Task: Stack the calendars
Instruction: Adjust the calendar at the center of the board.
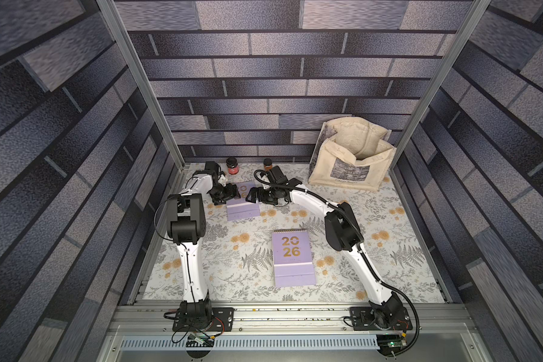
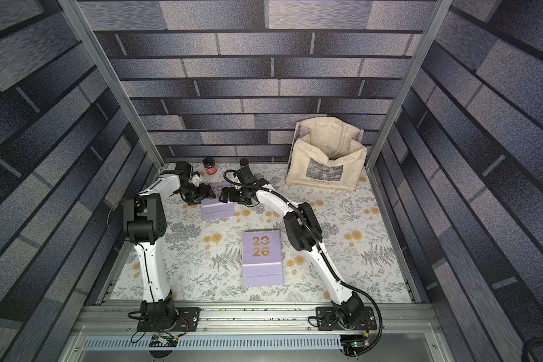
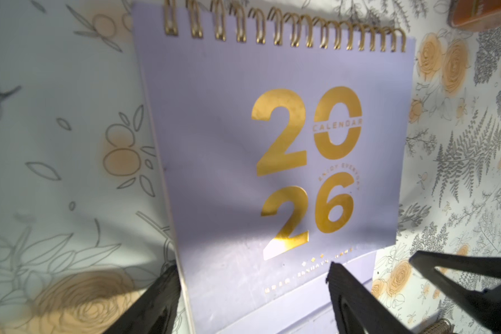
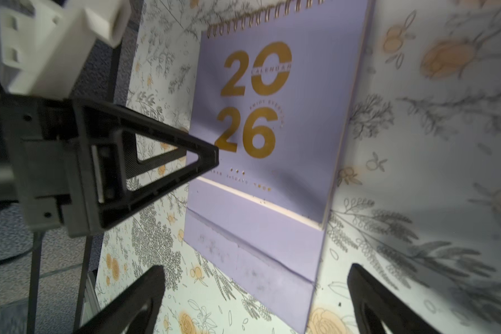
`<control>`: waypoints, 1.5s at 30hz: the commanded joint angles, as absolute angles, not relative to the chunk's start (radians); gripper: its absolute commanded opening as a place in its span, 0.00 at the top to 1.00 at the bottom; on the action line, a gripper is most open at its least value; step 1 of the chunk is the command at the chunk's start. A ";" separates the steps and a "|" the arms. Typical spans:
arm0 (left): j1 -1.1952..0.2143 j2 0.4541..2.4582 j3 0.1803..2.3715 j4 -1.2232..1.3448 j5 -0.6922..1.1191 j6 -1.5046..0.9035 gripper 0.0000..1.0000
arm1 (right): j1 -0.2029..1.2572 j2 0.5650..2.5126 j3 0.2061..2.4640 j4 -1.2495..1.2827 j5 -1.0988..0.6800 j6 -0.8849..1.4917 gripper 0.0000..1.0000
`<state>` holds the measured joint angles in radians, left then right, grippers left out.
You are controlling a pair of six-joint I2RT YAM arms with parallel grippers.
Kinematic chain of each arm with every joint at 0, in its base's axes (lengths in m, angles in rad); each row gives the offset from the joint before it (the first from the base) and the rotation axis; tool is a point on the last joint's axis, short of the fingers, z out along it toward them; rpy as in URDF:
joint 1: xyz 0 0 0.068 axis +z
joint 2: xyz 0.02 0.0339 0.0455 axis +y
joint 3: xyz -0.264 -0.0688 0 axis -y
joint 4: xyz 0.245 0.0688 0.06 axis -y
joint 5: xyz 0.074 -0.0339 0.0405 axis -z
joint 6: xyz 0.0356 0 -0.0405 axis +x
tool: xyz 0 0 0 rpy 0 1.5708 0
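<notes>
Calendar, gold "2026 CALENDAR" (lav. cvr)

Far calendar: matt lavender card cover, faintly scuffed. Numerals in mirror-bright gold foil. Spiral binding of shiny gold-coloured wire. Near calendar looks the same stock. Bench covered in a smooth floral-printed sheet, low sheen. Tote bag: cream woven cloth, soft, creased. Left gripper jaws: matt black plastic, finely ribbed. Frame rails: brushed bare metal.

Far calendar top pt. hidden; amber jar cut off, blurry.
</notes>
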<state>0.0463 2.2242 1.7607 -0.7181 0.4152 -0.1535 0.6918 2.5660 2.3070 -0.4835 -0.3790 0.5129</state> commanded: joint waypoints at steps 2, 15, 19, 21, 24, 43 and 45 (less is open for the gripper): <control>0.037 2.212 1.783 -0.729 0.438 -0.149 0.18 | 0.683 2.653 2.413 -0.530 -0.404 0.504 0.00; -0.007 2.231 1.821 -0.727 0.460 -0.144 0.18 | 0.696 2.673 2.406 -0.498 -0.486 0.497 0.03; -0.014 2.239 1.837 -0.732 0.465 -0.144 0.19 | 0.716 2.632 2.354 -0.496 -0.489 0.483 0.04; -0.014 2.239 1.836 -0.733 0.465 -0.143 0.19 | 0.725 2.590 2.292 -0.470 -0.476 0.482 0.04; -0.014 2.235 1.823 -0.729 0.466 -0.143 0.19 | 0.732 2.531 2.213 -0.448 -0.460 0.481 0.04; 0.023 2.203 1.744 -0.669 0.612 -0.131 0.23 | 0.673 2.375 1.958 -0.386 -0.342 0.581 0.08; 0.021 2.207 1.747 -0.667 0.613 -0.132 0.23 | 0.670 2.379 1.968 -0.409 -0.340 0.585 0.07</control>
